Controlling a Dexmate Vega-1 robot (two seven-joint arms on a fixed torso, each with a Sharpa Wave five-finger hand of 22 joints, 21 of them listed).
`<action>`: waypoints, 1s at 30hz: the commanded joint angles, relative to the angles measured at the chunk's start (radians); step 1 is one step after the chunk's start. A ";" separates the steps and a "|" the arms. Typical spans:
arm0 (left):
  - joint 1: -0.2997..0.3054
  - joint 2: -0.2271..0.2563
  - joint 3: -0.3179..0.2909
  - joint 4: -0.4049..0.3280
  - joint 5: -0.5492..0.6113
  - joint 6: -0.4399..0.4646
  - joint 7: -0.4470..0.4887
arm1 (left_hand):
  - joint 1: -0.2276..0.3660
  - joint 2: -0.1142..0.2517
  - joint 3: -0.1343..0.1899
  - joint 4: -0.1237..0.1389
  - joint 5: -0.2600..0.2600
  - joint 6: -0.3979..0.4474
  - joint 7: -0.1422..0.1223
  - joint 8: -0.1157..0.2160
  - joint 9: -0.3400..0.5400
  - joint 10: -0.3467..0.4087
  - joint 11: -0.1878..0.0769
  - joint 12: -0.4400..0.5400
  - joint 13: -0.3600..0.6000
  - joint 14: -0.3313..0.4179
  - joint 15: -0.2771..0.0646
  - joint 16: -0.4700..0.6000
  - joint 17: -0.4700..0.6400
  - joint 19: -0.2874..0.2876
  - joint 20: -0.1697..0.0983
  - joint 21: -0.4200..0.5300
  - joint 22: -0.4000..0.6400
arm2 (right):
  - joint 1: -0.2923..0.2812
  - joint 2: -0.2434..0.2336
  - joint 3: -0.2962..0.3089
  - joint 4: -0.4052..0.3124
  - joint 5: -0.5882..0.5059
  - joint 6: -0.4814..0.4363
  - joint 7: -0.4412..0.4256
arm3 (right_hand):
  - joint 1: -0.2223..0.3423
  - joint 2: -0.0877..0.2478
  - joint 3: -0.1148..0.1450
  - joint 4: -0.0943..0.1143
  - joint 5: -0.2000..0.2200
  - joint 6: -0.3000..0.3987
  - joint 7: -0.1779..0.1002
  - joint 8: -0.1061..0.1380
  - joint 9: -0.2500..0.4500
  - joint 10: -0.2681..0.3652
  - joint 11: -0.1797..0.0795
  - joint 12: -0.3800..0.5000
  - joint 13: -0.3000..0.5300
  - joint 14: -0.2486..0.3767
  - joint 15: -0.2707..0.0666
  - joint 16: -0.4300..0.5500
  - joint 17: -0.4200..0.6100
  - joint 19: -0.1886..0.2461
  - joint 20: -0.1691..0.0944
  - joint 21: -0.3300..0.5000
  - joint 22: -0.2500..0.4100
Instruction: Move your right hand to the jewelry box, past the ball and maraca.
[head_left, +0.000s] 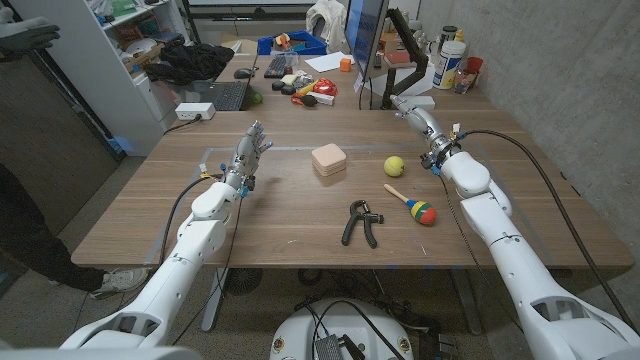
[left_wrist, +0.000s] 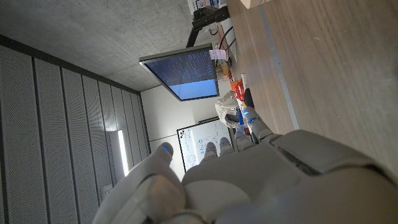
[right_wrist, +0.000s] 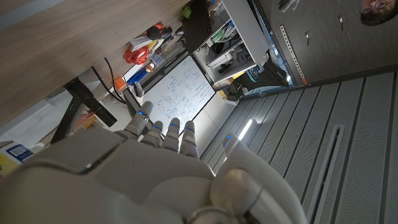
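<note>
A pink jewelry box (head_left: 328, 160) sits near the middle of the wooden table (head_left: 300, 215). To its right lies a yellow-green ball (head_left: 394, 165), and nearer the front a maraca (head_left: 415, 206) with a wooden handle and a colourful head. My right hand (head_left: 414, 115) is at the far right of the table, behind the ball, fingers stretched out and holding nothing; its palm (right_wrist: 155, 180) is seen in the right wrist view. My left hand (head_left: 251, 148) hovers left of the box, fingers spread and empty; its palm (left_wrist: 249, 180) fills the lower left wrist view.
A black hand-grip exerciser (head_left: 361, 222) lies in front of the box. Behind the table stands a cluttered desk with a monitor (head_left: 364, 30), keyboard (head_left: 276, 66) and bottles (head_left: 450, 60). A laptop (head_left: 222, 96) sits at the back left.
</note>
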 joint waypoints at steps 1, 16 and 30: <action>0.007 -0.004 -0.005 -0.013 0.007 0.004 0.004 | 0.001 0.016 0.005 0.000 0.007 -0.013 -0.001 0.005 0.002 -0.027 0.007 0.004 0.003 -0.041 -0.010 0.004 0.002 -0.104 -0.006 -0.002 0.006 | -0.001 -0.021 -0.014 -0.032 -0.062 0.027 -0.007 | 0.010 0.020 0.006 -0.006 0.002 0.012 0.001 0.004 0.003 0.009 0.002 0.003 0.002 0.006 -0.001 0.004 0.000 -0.031 -0.009 -0.006 0.002; 0.018 -0.005 -0.010 -0.030 0.008 0.008 0.005 | 0.000 0.016 0.005 0.000 0.007 -0.008 0.001 0.006 0.002 -0.021 0.012 0.005 0.003 -0.039 -0.004 0.005 0.002 -0.104 -0.003 -0.006 0.006 | -0.006 -0.037 -0.037 -0.077 -0.176 0.016 -0.054 | 0.024 0.044 0.018 -0.007 0.001 0.035 -0.013 0.008 0.003 0.031 -0.017 0.009 0.002 0.023 -0.020 0.009 0.001 -0.014 -0.027 -0.011 0.002; 0.016 -0.006 -0.013 -0.025 0.007 0.006 0.001 | -0.001 0.017 0.004 0.001 0.006 -0.004 0.000 0.006 0.002 -0.017 0.022 0.005 0.004 -0.038 0.004 0.005 0.003 -0.104 0.001 -0.009 0.006 | 0.002 -0.055 -0.067 -0.106 -0.259 0.028 -0.077 | 0.049 0.053 0.036 -0.017 0.000 0.045 -0.018 0.007 0.003 0.050 -0.026 0.013 0.001 0.030 -0.026 0.007 -0.001 -0.005 -0.030 -0.016 0.002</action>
